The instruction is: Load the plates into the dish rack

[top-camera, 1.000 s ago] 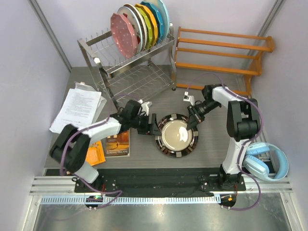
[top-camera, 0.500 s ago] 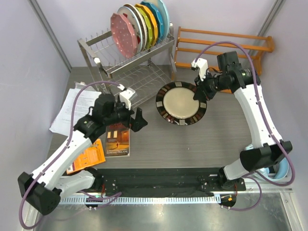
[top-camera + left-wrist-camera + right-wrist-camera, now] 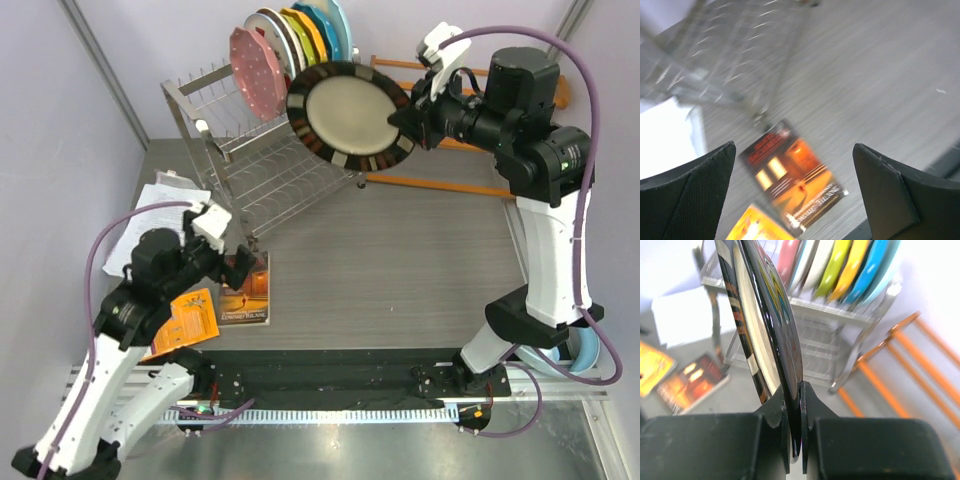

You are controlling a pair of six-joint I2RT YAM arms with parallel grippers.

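My right gripper is shut on the rim of the dark brown-rimmed plate with a beige centre. It holds the plate high and tilted on edge beside the upper right end of the dish rack. In the right wrist view the plate stands edge-on between my fingers, with the rack behind it. The pink polka-dotted plate and several others stand upright in the top tier. My left gripper is open and empty, high over a book.
An orange wooden shelf stands right of the rack, just behind the held plate. White papers, the dark book and an orange booklet lie at the left. Blue headphones rest by the right arm's base.
The right arm has lifted the plate off the table and carried it up and back to the rack. The left gripper has opened wide and drawn back to the left, over the book.
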